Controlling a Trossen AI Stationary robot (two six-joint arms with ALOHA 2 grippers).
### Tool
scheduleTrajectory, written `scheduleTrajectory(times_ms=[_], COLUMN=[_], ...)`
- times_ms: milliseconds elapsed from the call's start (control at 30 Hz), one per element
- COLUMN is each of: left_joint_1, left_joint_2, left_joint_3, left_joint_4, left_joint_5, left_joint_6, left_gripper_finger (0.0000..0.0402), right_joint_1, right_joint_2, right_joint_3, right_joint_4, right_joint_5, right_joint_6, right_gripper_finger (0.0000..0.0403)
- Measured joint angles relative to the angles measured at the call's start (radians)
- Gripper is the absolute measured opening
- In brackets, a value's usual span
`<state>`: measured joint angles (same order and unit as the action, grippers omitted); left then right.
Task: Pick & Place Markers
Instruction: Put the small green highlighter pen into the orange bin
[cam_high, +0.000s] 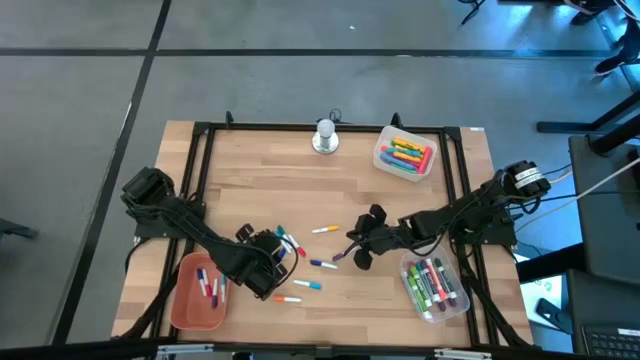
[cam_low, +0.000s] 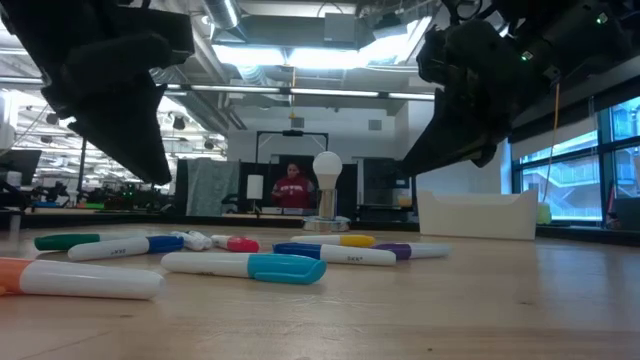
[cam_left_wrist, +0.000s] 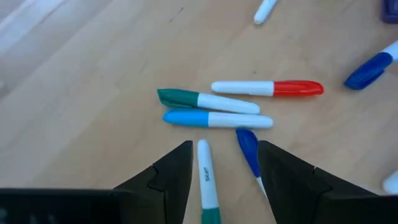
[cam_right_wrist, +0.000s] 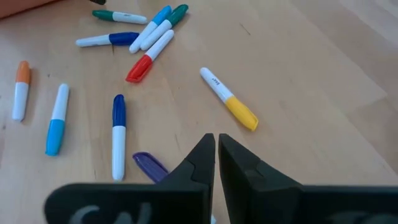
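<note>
- Wooden tabletop (cam_high: 300, 180), pale planks inside a black frame; loose white-barrelled markers with coloured caps lie scattered across its near middle, between the two arms.
- Left gripper (cam_high: 268, 257): over the left end of the scatter, just beside the salmon-pink oval tray (cam_high: 181, 300), which already holds several white-barrelled markers. Its fingers (cam_left_wrist: 168, 177) stand part open with nothing gripped between them.
- Green-tipped white marker (cam_left_wrist: 208, 186): lies in the gap between the left fingers, long axis running roughly along the gripper's line of sight, so the jaws would close across the barrel.
- Dark-blue-capped marker (cam_left_wrist: 250, 149): beside it, close to the inner edge of the other finger, slightly angled; likely to be nudged or caught too if the jaws close as they are.
- Just ahead of the left fingers: a light-blue-capped marker (cam_left_wrist: 214, 119), a green-capped marker (cam_left_wrist: 205, 101) touching it, and a red-capped marker (cam_left_wrist: 268, 88), all lying crosswise to the gripper.
- Right gripper (cam_high: 358, 248): at the scatter's right end, fingers pressed together, holding nothing; a purple-capped marker (cam_right_wrist: 149, 165) and a yellow-capped marker (cam_right_wrist: 229, 99) lie near it.
- Clear rectangular bins: one with thick green and red markers (cam_high: 435, 287) near the right arm, one with bright mixed markers (cam_high: 405, 153) at the far side.
- Judgement: the left arm is the nearer to its target.
</note>
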<state>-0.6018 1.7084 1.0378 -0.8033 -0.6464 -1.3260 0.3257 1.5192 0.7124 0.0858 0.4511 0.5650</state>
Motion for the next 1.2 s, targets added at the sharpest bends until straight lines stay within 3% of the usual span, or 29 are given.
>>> scheduleTrajectory(times_ms=[433,667,1200], left_joint_1=[-0.018,-0.023,-0.012], left_joint_2=[0.000,0.000,0.000], left_joint_3=[0.000,0.000,-0.047], left_joint_4=[0.050,0.047,0.053], left_joint_5=[-0.042,0.017,0.067], left_joint_6=[-0.033,-0.040,-0.030], left_gripper_finger=[0.0129,0.0114,0.0167], right_joint_1=[-0.053,-0.054,-0.054], right_joint_2=[0.000,0.000,0.000], right_joint_3=[0.000,0.000,0.000], right_joint_4=[0.020,0.058,0.048], right_joint_5=[-0.066,-0.061,-0.089], right_joint_6=[-0.043,-0.090,-0.067], right_gripper_finger=[0.0015,0.0012,0.0020])
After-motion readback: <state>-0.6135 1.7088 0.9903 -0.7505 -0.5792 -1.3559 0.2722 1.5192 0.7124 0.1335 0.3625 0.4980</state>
